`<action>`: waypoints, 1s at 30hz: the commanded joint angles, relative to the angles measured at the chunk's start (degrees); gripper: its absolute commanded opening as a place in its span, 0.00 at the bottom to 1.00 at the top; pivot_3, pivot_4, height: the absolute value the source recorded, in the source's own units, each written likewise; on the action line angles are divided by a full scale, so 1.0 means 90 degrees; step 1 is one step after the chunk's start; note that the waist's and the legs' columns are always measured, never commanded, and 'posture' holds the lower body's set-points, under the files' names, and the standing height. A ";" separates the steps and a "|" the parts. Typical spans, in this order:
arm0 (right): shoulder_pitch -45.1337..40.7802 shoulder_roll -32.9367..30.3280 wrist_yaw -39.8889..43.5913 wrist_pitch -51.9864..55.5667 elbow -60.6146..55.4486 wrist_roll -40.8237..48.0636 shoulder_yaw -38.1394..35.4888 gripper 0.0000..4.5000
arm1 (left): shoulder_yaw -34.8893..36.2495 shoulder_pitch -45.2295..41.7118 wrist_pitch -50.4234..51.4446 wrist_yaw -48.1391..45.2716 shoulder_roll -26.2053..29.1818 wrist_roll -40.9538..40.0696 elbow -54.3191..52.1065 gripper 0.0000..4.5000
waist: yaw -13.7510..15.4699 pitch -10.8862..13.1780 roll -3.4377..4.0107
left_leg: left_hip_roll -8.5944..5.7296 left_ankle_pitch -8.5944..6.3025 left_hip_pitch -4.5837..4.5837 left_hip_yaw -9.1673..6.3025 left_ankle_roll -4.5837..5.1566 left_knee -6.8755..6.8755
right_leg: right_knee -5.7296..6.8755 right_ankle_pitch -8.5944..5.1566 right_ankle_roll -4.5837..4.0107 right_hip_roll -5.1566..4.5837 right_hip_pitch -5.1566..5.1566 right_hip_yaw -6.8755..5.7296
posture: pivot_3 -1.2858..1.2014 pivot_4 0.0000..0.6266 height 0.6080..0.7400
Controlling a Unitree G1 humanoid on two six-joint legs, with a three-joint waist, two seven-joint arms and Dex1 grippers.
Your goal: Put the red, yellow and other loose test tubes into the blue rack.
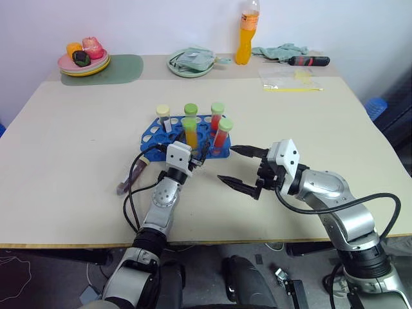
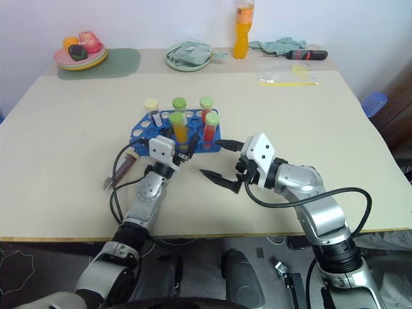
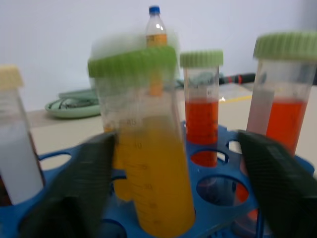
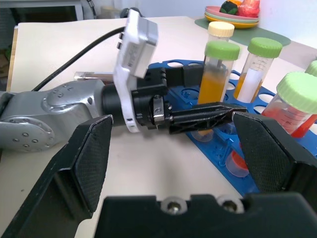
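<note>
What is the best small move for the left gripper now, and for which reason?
Probably the left gripper should draw straight back from the yellow-orange tube. That tube stands in the blue rack, and the black fingers are spread on either side of it, not pressing it. One dark tube lies loose on the table beside the left arm, so it seems the next thing to fetch.

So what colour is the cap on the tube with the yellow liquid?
Green. The yellow tube has a light green cap, clearest in the left wrist view.

Yellow tube (image 3: 151, 163) stands in blue rack (image 3: 218, 196); left claw (image 3: 173, 183) spread.
</note>
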 commanded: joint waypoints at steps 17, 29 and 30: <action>-0.0335 0.0123 0.0305 -0.0235 0.0228 0.0049 0.0113 0.95 | 0.2106 0.0714 0.9940 -0.0407 0.5489 -0.3314 -0.5871 0.96 | -0.0002 0.0005 -0.0006 | 0.0006 -0.0001 0.0005 -0.0014 0.0001 0.0006 | 0.0004 -0.0003 -0.0003 0.0005 0.0010 -0.0017 | 0.52 0.24 1.00; -0.0305 0.0174 0.0276 -0.0421 0.0294 -0.0064 0.0184 0.95 | -0.0922 -0.2402 1.3123 -0.1097 0.6187 -0.4088 -0.3952 0.96 | -0.0142 0.0006 -0.0010 | 0.0007 0.0000 -0.0006 -0.0014 0.0001 -0.0007 | 0.0005 -0.0004 -0.0003 0.0008 -0.0010 -0.0015 | 0.52 0.24 1.00; -0.0260 0.0168 0.0249 -0.0410 0.0250 -0.0062 0.0176 0.95 | -0.1020 -0.2482 1.3123 -0.1031 0.6130 -0.4088 -0.3794 0.96 | -0.0149 0.0006 -0.0010 | 0.0007 0.0000 -0.0006 -0.0014 0.0000 -0.0006 | 0.0006 -0.0004 -0.0003 0.0008 -0.0010 -0.0015 | 0.52 0.24 1.00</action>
